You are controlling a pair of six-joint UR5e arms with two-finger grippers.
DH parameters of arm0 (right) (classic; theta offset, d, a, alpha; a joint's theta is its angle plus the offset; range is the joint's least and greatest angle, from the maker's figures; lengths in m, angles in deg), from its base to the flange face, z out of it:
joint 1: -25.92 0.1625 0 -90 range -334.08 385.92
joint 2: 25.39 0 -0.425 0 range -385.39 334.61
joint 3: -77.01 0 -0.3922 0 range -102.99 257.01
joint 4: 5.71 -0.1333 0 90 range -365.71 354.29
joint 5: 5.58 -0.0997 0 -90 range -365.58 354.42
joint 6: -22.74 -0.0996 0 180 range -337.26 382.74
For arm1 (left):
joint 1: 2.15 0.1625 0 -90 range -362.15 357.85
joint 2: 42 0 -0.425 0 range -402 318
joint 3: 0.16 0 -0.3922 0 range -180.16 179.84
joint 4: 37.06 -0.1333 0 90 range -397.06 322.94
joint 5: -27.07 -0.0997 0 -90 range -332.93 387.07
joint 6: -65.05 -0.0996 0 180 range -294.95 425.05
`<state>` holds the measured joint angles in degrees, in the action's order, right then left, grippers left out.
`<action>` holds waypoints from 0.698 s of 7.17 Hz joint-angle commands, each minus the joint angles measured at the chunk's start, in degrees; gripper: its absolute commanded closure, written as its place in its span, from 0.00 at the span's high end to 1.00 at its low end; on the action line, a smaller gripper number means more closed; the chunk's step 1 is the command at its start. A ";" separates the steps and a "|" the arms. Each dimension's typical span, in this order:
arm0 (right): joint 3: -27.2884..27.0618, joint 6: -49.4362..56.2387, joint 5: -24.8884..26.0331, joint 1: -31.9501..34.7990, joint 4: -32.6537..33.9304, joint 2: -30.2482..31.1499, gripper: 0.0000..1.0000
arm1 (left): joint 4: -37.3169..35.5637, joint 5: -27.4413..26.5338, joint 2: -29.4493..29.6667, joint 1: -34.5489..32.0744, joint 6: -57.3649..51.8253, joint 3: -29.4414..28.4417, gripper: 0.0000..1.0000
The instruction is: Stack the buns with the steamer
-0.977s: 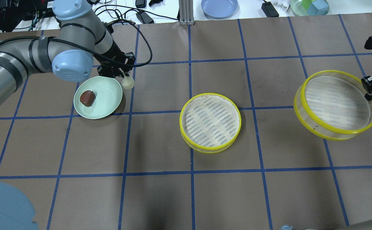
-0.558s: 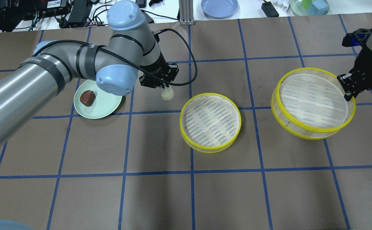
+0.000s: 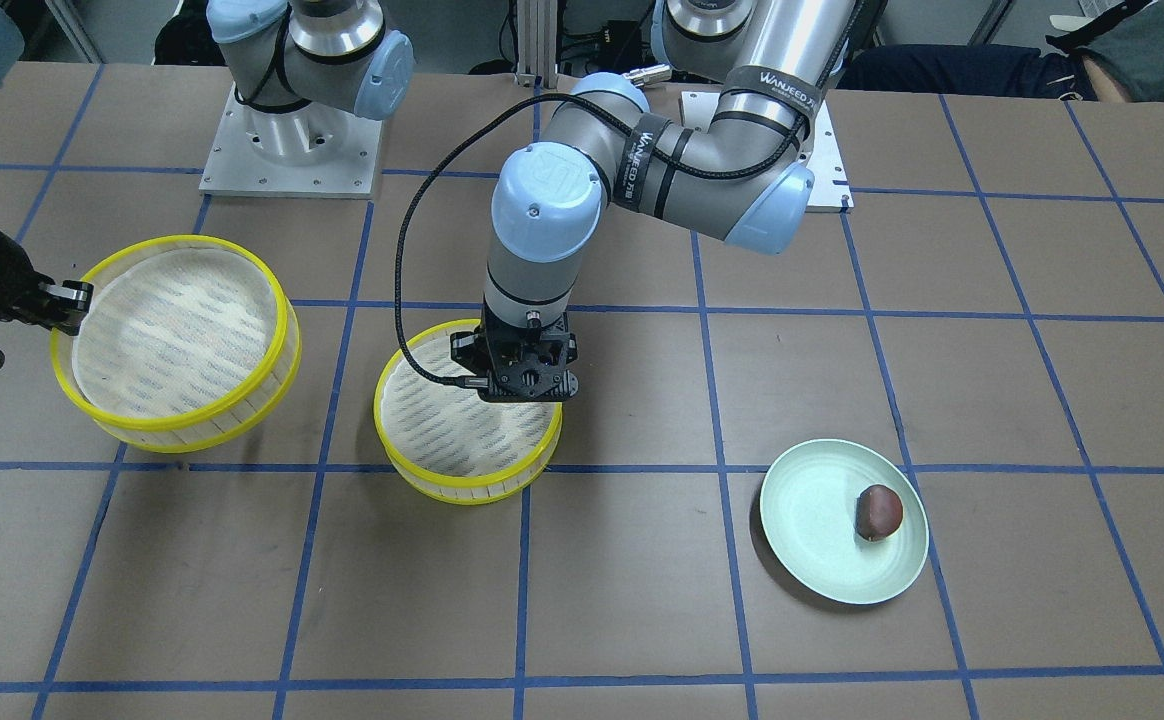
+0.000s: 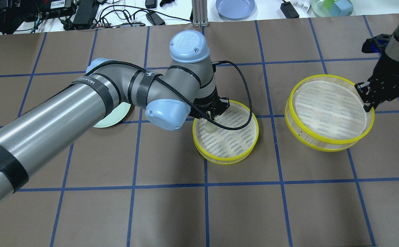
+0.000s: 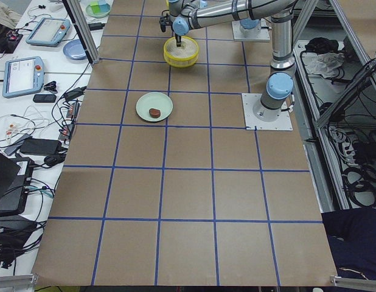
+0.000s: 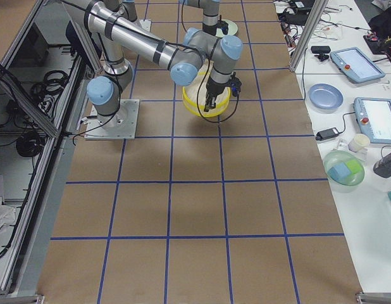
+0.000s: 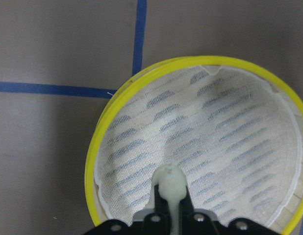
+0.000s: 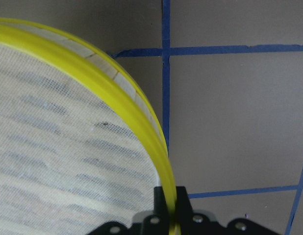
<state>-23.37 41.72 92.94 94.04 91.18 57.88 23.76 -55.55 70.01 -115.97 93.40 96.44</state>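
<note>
Over middle steamer [image 4: 235,139], left gripper [image 4: 209,122]: pinching cream bun [image 4: 209,129]
Right gripper [image 4: 367,105]: clamping second steamer [image 4: 323,113] rim nearby
Brown bun [image 3: 879,512]: on plate [image 3: 810,520]

Table top [image 4: 168,212]: matt brown paper w/ blue tape grid. Centre steamer [image 4: 233,140] & steamer at frame right [image 4: 326,109]: glossy yellow plastic rims, pale wood-look walls, white open-weave cloth liners. Cream bun [image 7: 169,183]: smooth, waxy, slight sheen. Brown bun [image 3: 879,512]: smooth, semi-gloss. Plate [image 3: 812,520]: pale green, smooth satin plastic. Left arm [image 4: 48,123]: brushed metal tube, matt blue-grey plastic caps. Left gripper [image 4: 209,124], right gripper [image 4: 367,107]: matt black plastic.
</note>
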 commanded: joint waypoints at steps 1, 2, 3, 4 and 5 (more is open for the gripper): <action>-0.43 -2.71 -0.08 0.17 -0.03 0.23 0.00 | -0.70 -0.18 1.45 -0.26 -0.67 2.10 0.00; -0.43 -4.72 -0.17 1.21 -0.03 0.23 0.00 | -2.44 -0.01 2.50 -0.35 -0.67 2.10 0.05; -0.52 -6.66 -0.26 2.27 -0.99 0.23 0.00 | -3.59 -0.09 3.12 -0.35 -0.76 2.02 0.93; -0.52 -8.15 -0.44 3.50 -1.26 0.23 0.00 | -3.60 0.17 3.13 -0.35 -1.11 1.84 1.00; -0.52 -11.65 -0.52 5.60 -1.35 0.23 0.00 | -3.60 -0.09 3.13 -0.35 -1.28 1.40 1.00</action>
<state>-23.87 33.57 92.56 97.45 90.10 58.10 20.36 -55.52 73.01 -116.32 92.38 98.23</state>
